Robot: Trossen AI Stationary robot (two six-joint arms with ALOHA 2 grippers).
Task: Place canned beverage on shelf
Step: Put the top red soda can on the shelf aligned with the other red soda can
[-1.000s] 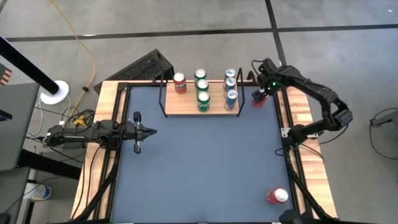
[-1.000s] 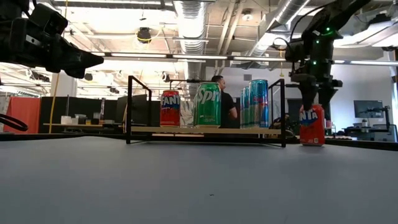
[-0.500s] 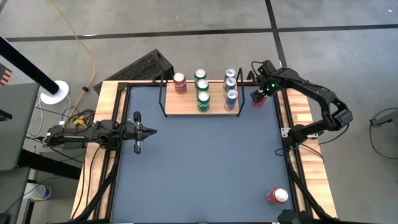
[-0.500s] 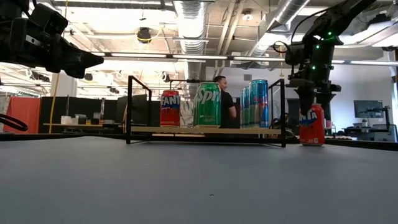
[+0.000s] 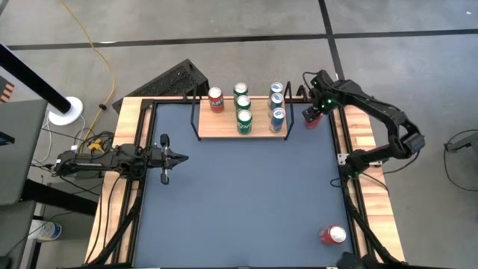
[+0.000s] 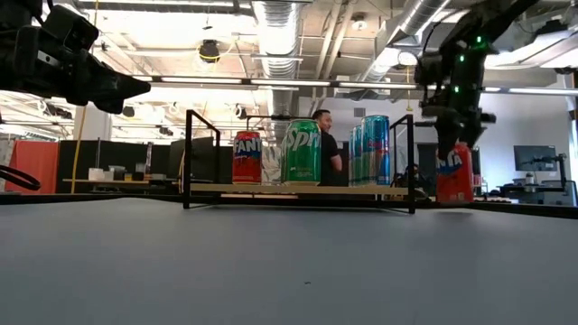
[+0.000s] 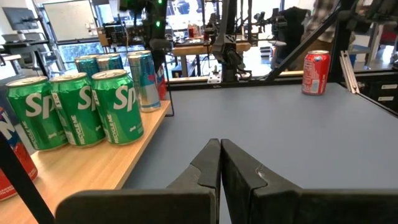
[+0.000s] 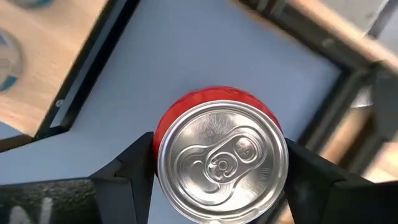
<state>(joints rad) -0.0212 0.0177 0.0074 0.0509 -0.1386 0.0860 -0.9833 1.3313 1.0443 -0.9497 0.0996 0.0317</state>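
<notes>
A dark blue-grey table with light wooden edges carries the scene, seen from above and from table height. At its far side stands the shelf, a pale wooden board with a thin black wire frame at each end. Seven cans are on it: a red can near the left end, three green cans in a row at the middle, and three blue cans in a row near the right end.

The right arm reaches over the far right corner of the table, and its hand stands above a red can just outside the shelf's right end. In the right wrist view the two fingers sit against either side of that can, closed on it near the silver top. In the low view the can looks slightly tilted; whether its base is on the table cannot be told.

The left arm waits at the table's left edge, its hand shut, the two fingers pressed together and pointing across the table.

Another red can lies near the table's near right corner, well apart from the shelf.

A person is visible in the room behind the shelf.
</notes>
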